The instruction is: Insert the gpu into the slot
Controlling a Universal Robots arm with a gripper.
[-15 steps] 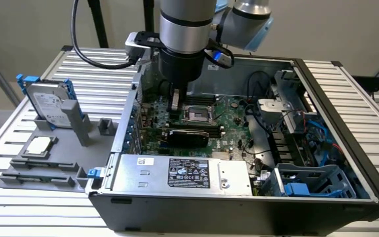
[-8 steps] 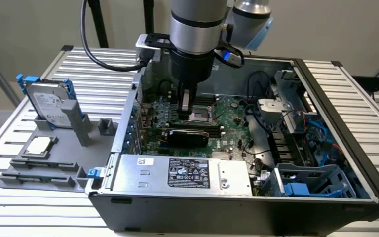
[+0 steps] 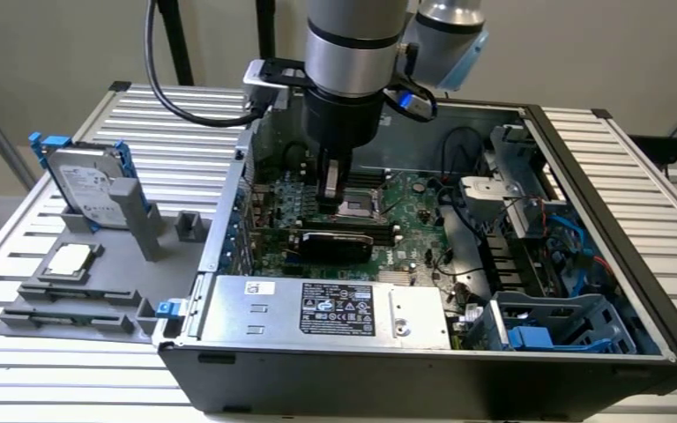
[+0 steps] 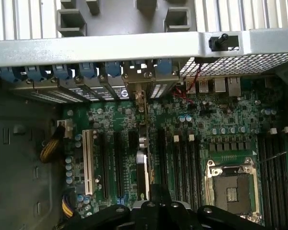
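- The gripper (image 4: 156, 194) is nearest the lens in the wrist view, its dark body over the green motherboard (image 4: 216, 120). In the exterior view it (image 3: 336, 204) hangs from the arm inside the open computer case (image 3: 433, 388).
- The gripper is clenched. Nothing can be seen in its grasp.
- The gpu (image 3: 332, 242) stands on its long edge on the motherboard, just below the gripper and slightly toward the viewer in the exterior view. A small gap seems to separate the two, though contact cannot be ruled out.
- From the wrist the gpu (image 4: 143, 167) appears edge-on as a thin strip. It runs from right under the gripper to the case's rear bracket row (image 4: 134, 88).
- The slot lies under that card. Whether the card is fully seated in it cannot be judged.
- Black memory slots (image 4: 185, 165) run parallel on one side of the gripper, and the square silver CPU socket (image 4: 230, 191) lies past them.
- A white expansion connector (image 4: 89, 160) lies on the gripper's other side.
- A silver power-supply box (image 3: 327, 308) sits beyond the gpu from the gripper, against the case's near wall.
- A hard drive (image 3: 85, 187) stands in a grey fixture outside the case, well apart from the gripper.
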